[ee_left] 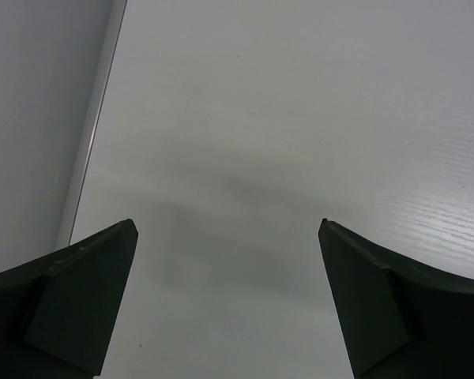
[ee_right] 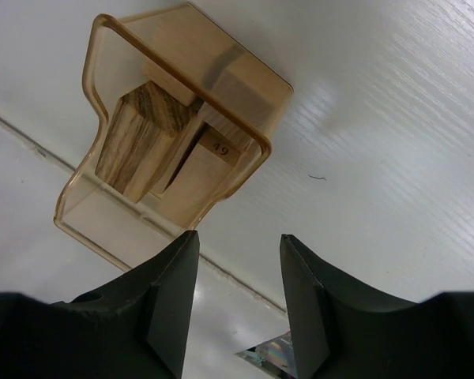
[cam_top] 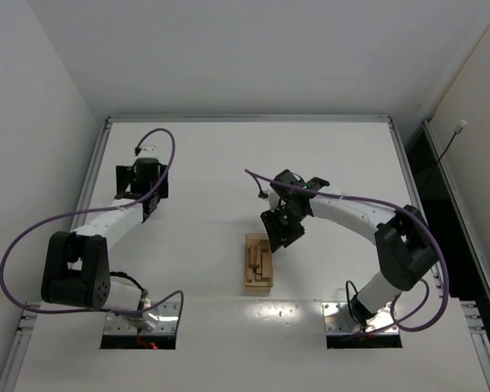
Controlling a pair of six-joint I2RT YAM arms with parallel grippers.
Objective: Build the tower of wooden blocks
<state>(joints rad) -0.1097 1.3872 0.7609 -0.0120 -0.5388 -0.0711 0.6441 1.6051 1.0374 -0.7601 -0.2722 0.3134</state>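
— How did the wood blocks (cam_top: pixel 260 263) (ee_right: pixel 142 142) look?
— Pale tan bars with visible grain, jumbled inside a translucent plastic tray (cam_top: pixel 258 287) (ee_right: pixel 95 47) on the smooth white table (cam_top: pixel 229 163).
— And the jaws?
— The right gripper (cam_top: pixel 279 233) (ee_right: pixel 237 245) hovered at the tray's far end, slightly parted and empty. The left gripper (cam_top: pixel 147 175) (ee_left: pixel 227 225), well left of the tray, gaped wide and empty.

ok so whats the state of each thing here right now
tray: resting on the table, blocks inside
wood blocks: jumbled in the tray, not stacked
left gripper: fingers open, holding nothing
right gripper: fingers open, holding nothing, just off the tray
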